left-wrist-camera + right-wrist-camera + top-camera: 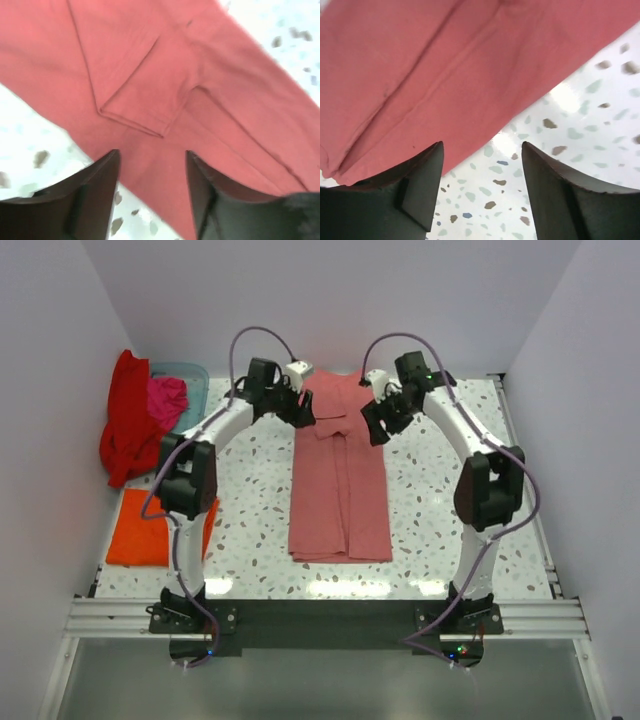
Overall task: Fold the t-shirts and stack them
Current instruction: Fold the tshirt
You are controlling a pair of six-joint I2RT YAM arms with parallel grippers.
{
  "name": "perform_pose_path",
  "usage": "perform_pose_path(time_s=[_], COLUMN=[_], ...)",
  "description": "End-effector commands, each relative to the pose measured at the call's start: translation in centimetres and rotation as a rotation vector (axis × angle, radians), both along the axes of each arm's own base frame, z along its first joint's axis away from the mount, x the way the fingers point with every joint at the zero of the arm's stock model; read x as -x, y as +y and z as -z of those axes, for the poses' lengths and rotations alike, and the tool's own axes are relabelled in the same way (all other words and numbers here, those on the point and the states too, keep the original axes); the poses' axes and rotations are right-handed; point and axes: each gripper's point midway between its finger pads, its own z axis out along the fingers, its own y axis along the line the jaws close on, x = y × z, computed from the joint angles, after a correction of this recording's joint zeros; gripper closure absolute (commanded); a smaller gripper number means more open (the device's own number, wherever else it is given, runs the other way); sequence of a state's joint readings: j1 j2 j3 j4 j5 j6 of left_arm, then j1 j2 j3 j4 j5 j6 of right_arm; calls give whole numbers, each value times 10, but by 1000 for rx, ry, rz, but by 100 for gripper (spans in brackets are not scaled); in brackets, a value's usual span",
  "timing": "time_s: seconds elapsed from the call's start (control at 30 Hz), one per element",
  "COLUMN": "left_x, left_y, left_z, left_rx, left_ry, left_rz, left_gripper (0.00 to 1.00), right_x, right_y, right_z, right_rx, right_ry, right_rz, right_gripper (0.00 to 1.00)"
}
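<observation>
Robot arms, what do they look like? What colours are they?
Both the left arm and the right arm have curved white links joined by chunky black joints. A thin purple cable loops along each one. The left tool and the right tool each end in two black wedge-shaped fingers.

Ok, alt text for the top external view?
A rose-pink t-shirt lies on the table, folded into a long strip, with the left fingers and right fingers open over its far end. At left, an orange t-shirt lies folded; a red t-shirt and magenta t-shirt bunch at a pale blue basket.
</observation>
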State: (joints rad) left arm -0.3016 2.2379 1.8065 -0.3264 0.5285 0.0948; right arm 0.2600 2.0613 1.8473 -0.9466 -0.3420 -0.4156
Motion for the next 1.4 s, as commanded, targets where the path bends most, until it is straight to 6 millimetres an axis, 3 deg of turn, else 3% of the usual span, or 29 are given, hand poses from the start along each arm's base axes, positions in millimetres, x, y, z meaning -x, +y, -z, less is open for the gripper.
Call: perform_pose_path(time_s=[0.0, 0.03, 0.07, 0.1, 0.13, 0.2, 0.27, 0.3, 0.33, 0.37, 0.43, 0.47, 0.53, 0.57, 0.6, 0.63, 0.67, 0.7, 0.73, 0.8, 0.83, 0.87, 1.0, 1.37], left_x=[7, 16, 37, 48, 58, 87, 123, 148, 166, 180, 232, 247, 277, 299, 311, 340, 348, 350, 369, 373, 385, 379, 370, 358], left_y=[-5, -3, 3, 3, 7, 17, 16, 15, 13, 14, 18, 20, 15, 22, 20, 19, 21, 16, 13, 7, 5, 1, -6, 2], left_z=[-181, -195, -215, -229, -239, -256, -252, -225, -213, -199, -153, -139, -115, -89, -78, -54, -42, -37, -18, -6, 10, 13, 32, 53], left_rx=[106, 104, 105, 110, 115, 145, 106, 67, 50, 35, 6, -8, -27, -57, -63, -60, -83, -84, -89, -102, -109, -130, -205, -310], left_ry=[-501, -549, -602, -677, -713, -781, -822, -759, -730, -691, -610, -604, -604, -585, -594, -574, -565, -597, -573, -580, -552, -578, -546, -526], left_rz=[149, 170, 184, 221, 213, 181, 321, 443, 493, 530, 673, 706, 754, 773, 798, 864, 868, 867, 910, 911, 950, 932, 933, 932], left_gripper=[33, 29, 24, 6, 0, 0, 0, 0, 0, 0, 0, 0, 0, 2, 3, 4, 6, 7, 9, 16, 20, 26, 41, 45], right_x=[-14, -10, -7, -6, -2, 11, 29, 40, 57, 83, 109, 141, 166, 179, 192, 203, 213, 226, 234, 252, 257, 263, 266, 261], right_y=[14, 15, 15, 19, 22, 26, 29, 29, 35, 30, 28, 22, 21, 15, 18, 17, 12, 19, 20, 25, 27, 29, 33, 16], right_z=[-110, -133, -147, -155, -163, -186, -193, -192, -186, -160, -147, -115, -100, -69, -57, -56, -30, -23, -20, 3, 10, 25, 56, 93], right_rx=[-95, -110, -122, -141, -150, -183, -211, -192, -205, -181, -142, -142, -117, -87, -73, -60, -27, -23, -20, -3, 3, 29, 77, 207], right_ry=[-326, -386, -427, -474, -506, -589, -616, -630, -609, -506, -490, -372, -389, -342, -339, -372, -347, -353, -370, -353, -355, -351, -357, -335], right_rz=[-110, -122, -128, -147, -170, -201, -210, -281, -369, -432, -529, -592, -681, -688, -738, -763, -777, -822, -838, -871, -882, -896, -928, -995], right_gripper=[31, 25, 15, 6, 1, 1, 1, 1, 1, 1, 1, 1, 1, 1, 1, 2, 2, 4, 6, 11, 18, 21, 34, 41])
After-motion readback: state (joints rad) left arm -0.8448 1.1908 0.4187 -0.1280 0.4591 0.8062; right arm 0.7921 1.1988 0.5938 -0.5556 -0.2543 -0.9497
